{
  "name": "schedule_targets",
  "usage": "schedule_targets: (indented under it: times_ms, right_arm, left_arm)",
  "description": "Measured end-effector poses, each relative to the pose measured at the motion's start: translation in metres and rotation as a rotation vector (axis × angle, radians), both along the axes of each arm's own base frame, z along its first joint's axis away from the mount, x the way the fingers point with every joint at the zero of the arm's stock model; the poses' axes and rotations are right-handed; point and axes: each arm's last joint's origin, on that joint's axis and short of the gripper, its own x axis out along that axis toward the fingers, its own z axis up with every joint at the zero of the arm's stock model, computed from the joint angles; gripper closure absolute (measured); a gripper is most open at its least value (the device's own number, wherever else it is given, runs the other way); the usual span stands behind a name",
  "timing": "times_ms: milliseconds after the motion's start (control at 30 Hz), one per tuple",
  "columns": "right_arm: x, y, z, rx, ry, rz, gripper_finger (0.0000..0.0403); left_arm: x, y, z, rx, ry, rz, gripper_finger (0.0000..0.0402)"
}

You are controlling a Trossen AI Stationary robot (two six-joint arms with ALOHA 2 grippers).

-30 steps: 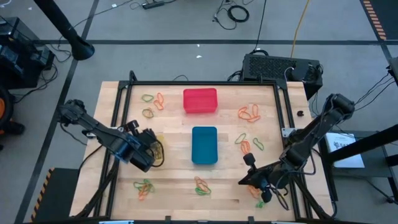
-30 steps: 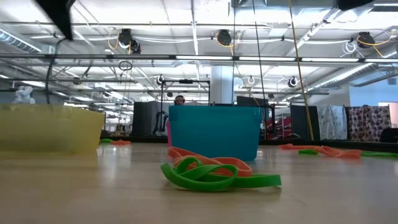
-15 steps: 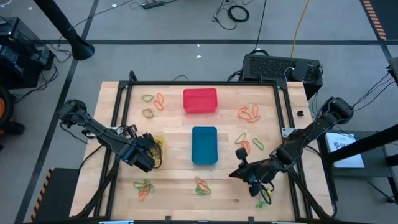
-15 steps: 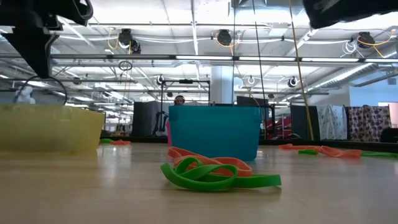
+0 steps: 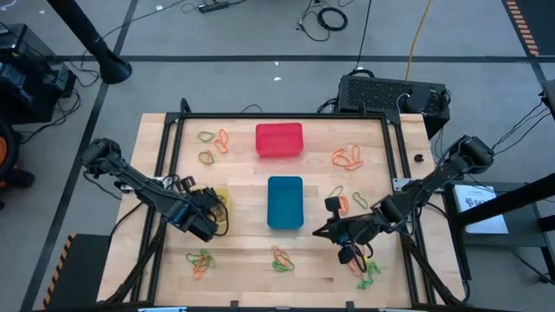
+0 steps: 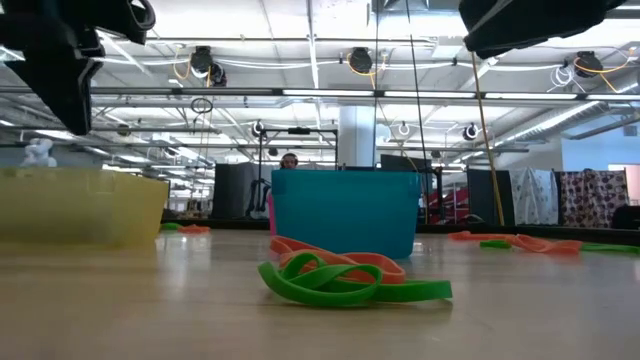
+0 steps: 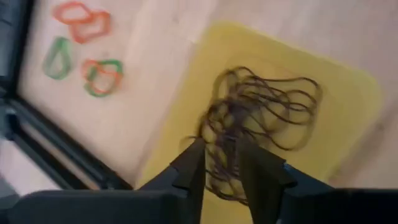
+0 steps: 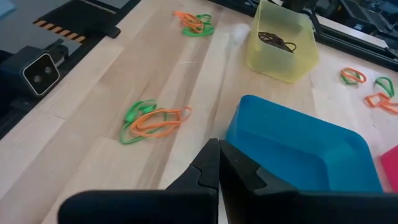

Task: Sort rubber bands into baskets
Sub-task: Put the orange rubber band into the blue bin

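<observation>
Wooden desk (image 5: 251,251) from above: red basket (image 5: 279,140) at the far middle, blue basket (image 5: 285,202) at the centre, yellow basket (image 5: 218,208) largely hidden under the left claw (image 5: 214,211). Rubber bands (image 5: 282,259) lie scattered in clusters. The right claw (image 5: 325,231) hovers beside the blue basket's near right corner. Low view: a green-and-orange tangle lies before the blue basket. Left wrist view: fingers (image 7: 190,167) slightly parted over dark bands (image 7: 261,115) in the yellow basket. Right wrist view: its claw is closed, empty.
</observation>
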Motion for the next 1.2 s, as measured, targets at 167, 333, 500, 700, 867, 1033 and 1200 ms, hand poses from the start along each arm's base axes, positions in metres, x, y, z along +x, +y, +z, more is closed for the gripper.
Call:
schedule_targets:
  times_ms: [167,333,500,700,867,1033,1200]
  right_arm:
    - [0.002,-0.003,0.001,0.008,-0.008,-0.011,0.0403]
    - [0.008,-0.002,0.003,0.090,-0.055,-0.048,0.0403]
    - [0.020,0.006,-0.003,0.141,-0.114,-0.051,0.0403]
    - [0.046,0.016,-0.025,0.192,-0.197,-0.055,0.0403]
    - [0.083,0.020,-0.032,0.180,-0.190,-0.101,0.0403]
    - [0.123,0.026,-0.026,0.106,-0.077,-0.133,0.0403]
    - [0.155,0.033,-0.013,0.083,0.063,-0.090,0.0403]
  left_arm:
    - [0.007,0.000,0.001,0.086,-0.189,0.084,0.0285]
    - [0.024,-0.028,0.009,0.237,-0.533,-0.159,0.0284]
    - [0.019,-0.054,0.013,0.489,-0.700,-0.347,0.0284]
    - [-0.002,-0.040,-0.017,0.624,-0.697,-0.354,0.0284]
    - [-0.026,-0.008,-0.021,0.605,-0.701,-0.305,0.0284]
    - [-0.053,0.019,-0.005,0.531,-0.765,-0.312,0.0284]
    - [-0.058,0.022,0.010,0.287,-0.997,-0.579,0.0284]
